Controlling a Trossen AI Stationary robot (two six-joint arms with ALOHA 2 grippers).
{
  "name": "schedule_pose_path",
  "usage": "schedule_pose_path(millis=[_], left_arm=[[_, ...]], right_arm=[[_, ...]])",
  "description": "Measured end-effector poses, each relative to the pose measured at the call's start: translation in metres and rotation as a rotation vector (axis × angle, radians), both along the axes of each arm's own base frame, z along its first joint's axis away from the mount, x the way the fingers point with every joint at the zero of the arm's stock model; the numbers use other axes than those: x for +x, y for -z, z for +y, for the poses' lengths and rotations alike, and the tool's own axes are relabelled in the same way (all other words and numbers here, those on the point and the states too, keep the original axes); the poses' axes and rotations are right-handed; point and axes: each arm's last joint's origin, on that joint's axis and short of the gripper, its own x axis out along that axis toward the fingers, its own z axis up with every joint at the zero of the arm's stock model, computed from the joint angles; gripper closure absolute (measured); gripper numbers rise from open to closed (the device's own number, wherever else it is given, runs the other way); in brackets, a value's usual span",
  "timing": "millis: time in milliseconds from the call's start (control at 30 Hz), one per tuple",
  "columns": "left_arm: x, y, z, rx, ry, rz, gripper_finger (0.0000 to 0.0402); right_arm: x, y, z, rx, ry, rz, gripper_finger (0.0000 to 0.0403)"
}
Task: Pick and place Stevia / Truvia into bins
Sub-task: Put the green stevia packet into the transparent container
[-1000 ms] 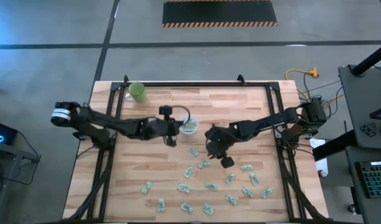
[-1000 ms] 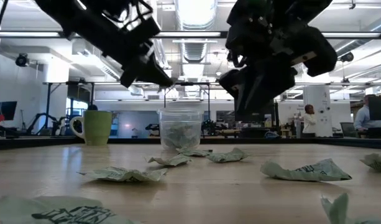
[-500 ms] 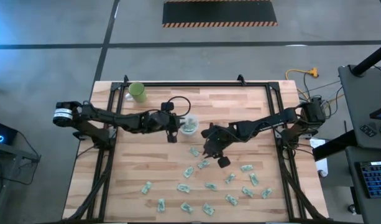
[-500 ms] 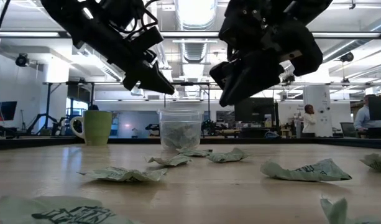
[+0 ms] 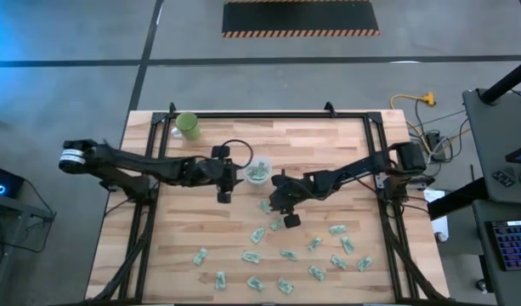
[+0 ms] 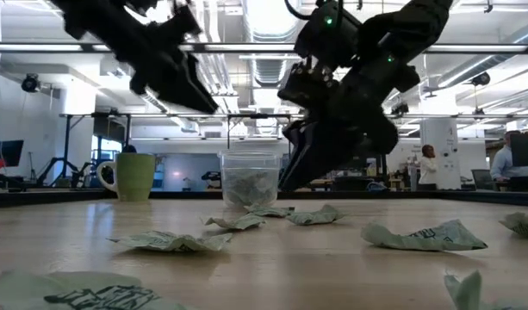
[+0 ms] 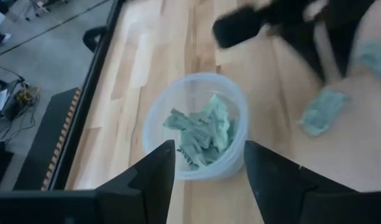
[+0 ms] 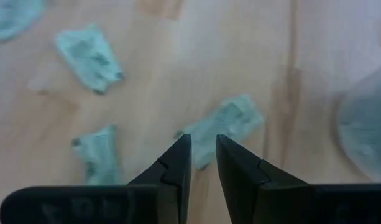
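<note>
Beside the clear cup [image 5: 258, 172], on its left, the left gripper [image 5: 225, 180] hangs with its fingers [image 7: 154, 171] partly open and nothing between them; its wrist view looks down into the cup, where a crumpled heap of green packets [image 7: 202, 129] already lies. Farther off from the cup, toward the table's far left corner, stands a light-green mug [image 5: 188, 126], which takes no part in this.

Just right of the cup and a little nearer the table's front edge, the right gripper [image 5: 281, 206] is low over a single packet [image 8: 222, 127] that lies close to the cup's foot. Its fingers [image 8: 178, 163] stand only a narrow gap apart and hold nothing that I can see. More packets [image 5: 281, 255] are scattered well away from the cup toward the front and right of the wooden table [image 5: 201, 229].

The step in hand looks like the right arm's pick. To do it well, the gap should probably widen first, then straddle the packet across its short side, pinching a raised crease so the paper lifts cleanly and does not slide toward the cup
</note>
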Motion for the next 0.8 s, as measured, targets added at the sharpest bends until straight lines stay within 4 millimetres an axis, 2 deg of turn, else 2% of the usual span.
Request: schedule_pose_path(millis=[233,400,600,800], left_arm=[[-0.032,-0.023,-0.007,-0.026,0.014,-0.109,0.0226],[-0.05,-0.023,-0.008,-0.035,0.017,-0.148,0.0226],[-0.057,-0.029,-0.007,-0.052,0.009,-0.2,0.0226],[-0.057,-0.028,-0.008,-0.052,0.012,-0.196,0.0226]], right_arm=[[0.005,0.002,-0.001,-0.026,0.055,-0.005,0.0335],[0.005,0.006,0.0,-0.021,0.054,0.012,0.0307],[0.004,0.008,0.0,0.003,0.084,0.026,0.026],[0.001,0.01,0.0,0.004,0.084,0.037,0.0239]])
